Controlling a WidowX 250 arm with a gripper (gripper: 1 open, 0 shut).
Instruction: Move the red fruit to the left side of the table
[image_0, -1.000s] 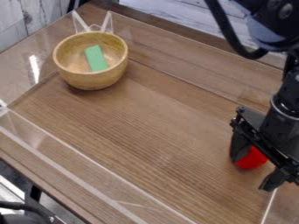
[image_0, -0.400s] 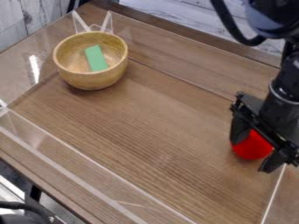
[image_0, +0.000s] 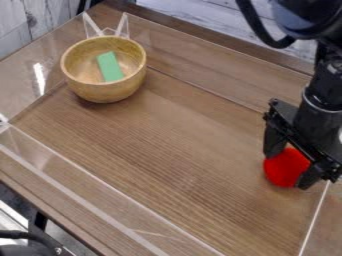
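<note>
Pincer points down, jaws closed on the fruit, gripping it. Fruit sits on the surface, well apart from the bowl.

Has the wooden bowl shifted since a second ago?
No. The wooden bowl sits at the same spot by the table's far-left corner wall, the green block inside.

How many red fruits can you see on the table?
1. The red fruit sits near the table's right edge, in the closed gripper, which hides part of it.
</note>
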